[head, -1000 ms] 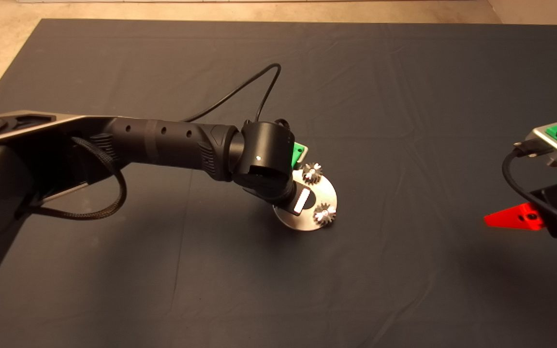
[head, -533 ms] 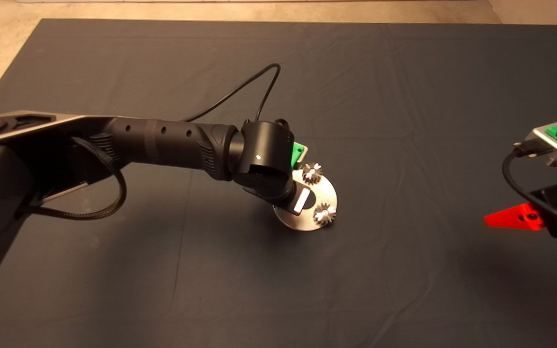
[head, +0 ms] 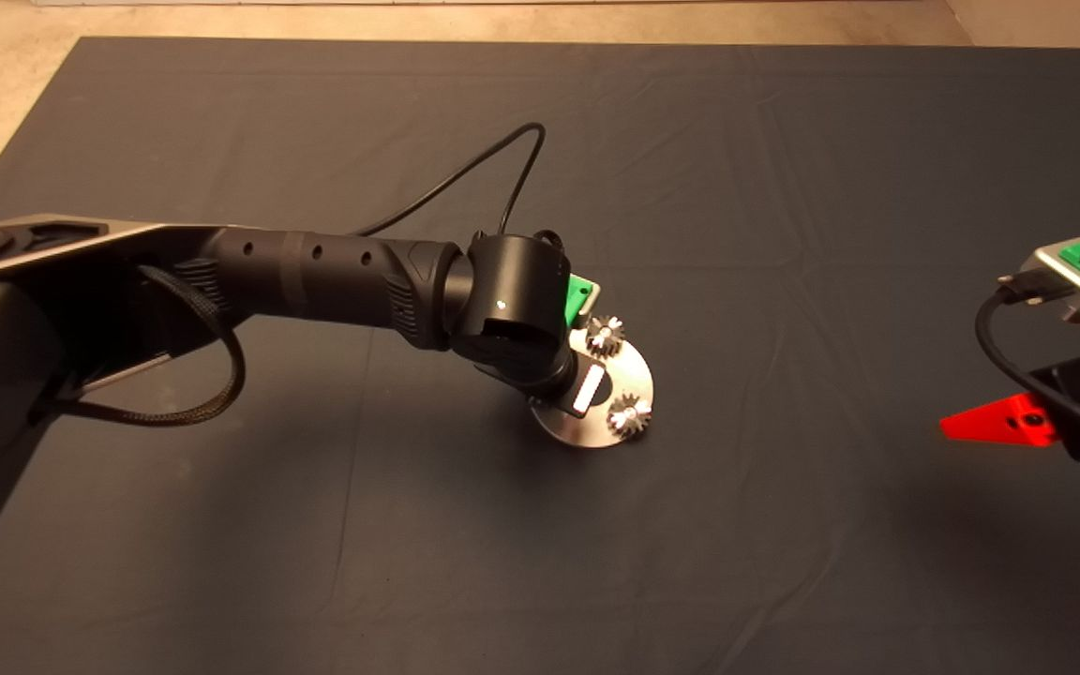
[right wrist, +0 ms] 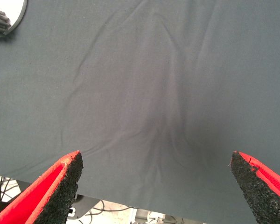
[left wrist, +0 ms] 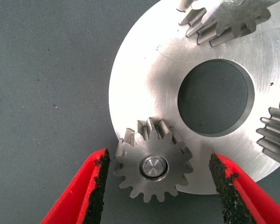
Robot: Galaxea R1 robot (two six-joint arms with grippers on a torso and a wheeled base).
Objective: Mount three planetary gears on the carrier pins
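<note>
Almost nothing has shifted over the last second in the head view: your left gripper (left wrist: 156,179) still hangs over the near-left part of the disc (head: 638,375), so the change that matters shows only in the left wrist view. There the fingers (left wrist: 95,186) stand apart, with a gap on each side of the third gear (left wrist: 154,166), which sits flat on the disc with its pin (left wrist: 154,167) showing through the centre hole (it looks fully seated, though I judge that from above only). The other two gears (head: 606,335) and (head: 629,413) are already on their pins. I'd say all three are installed and you only need to lift the left arm straight up, clear of the teeth. Your right gripper (right wrist: 156,179) waits well off to the right over bare mat (head: 784,516), fingers wide apart.
</note>
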